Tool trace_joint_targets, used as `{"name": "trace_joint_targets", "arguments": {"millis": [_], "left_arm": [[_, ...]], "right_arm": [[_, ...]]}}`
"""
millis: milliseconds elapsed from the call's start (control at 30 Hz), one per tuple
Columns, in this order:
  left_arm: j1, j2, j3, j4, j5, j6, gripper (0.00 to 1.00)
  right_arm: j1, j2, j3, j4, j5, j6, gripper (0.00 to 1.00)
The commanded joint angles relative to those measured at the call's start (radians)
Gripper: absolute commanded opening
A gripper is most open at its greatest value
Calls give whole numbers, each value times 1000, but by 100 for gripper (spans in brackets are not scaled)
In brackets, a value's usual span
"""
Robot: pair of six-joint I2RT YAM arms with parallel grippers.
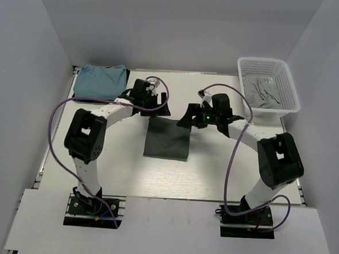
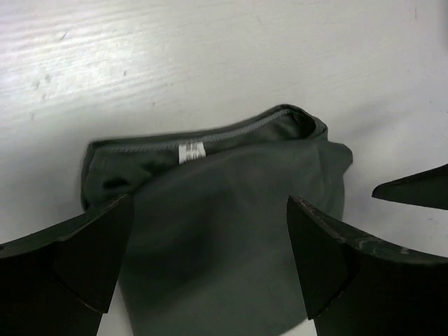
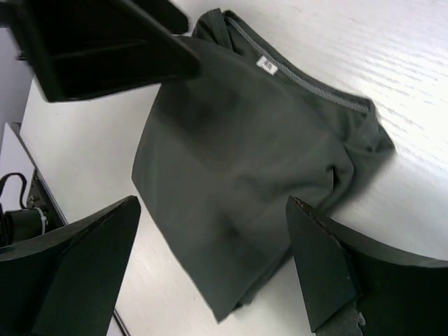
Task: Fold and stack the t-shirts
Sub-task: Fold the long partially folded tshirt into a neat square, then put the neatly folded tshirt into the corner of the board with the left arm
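A dark grey-green t-shirt (image 1: 167, 139) lies folded into a rectangle at the table's middle, collar end toward the back. My left gripper (image 1: 158, 109) hovers over its back left corner, open and empty. In the left wrist view (image 2: 210, 245) the jaws stand wide above the shirt (image 2: 224, 203), whose collar and white label show. My right gripper (image 1: 188, 119) hovers over the back right corner, open and empty. In the right wrist view (image 3: 210, 259) the shirt (image 3: 245, 161) lies below the jaws. A folded light teal-blue t-shirt (image 1: 102, 81) lies at the back left.
A white mesh basket (image 1: 264, 61) stands at the back right with pale grey t-shirts (image 1: 265, 93) crumpled inside. White walls close in the table on three sides. The left gripper's body (image 3: 98, 42) shows in the right wrist view.
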Motion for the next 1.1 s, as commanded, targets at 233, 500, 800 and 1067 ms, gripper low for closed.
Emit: {"name": "trace_joint_targets", "arguments": {"millis": [233, 500, 800, 1067], "left_arm": [[30, 305, 212, -139, 117, 128, 100], [60, 305, 178, -101, 113, 119, 100], [60, 163, 324, -171, 16, 119, 100], [28, 6, 231, -328, -134, 122, 100]], "right_arm": [[-35, 262, 105, 151, -47, 68, 90], [-89, 414, 92, 247, -131, 178, 89], [-77, 199, 99, 191, -172, 77, 90], [-75, -86, -61, 20, -69, -19, 90]]}}
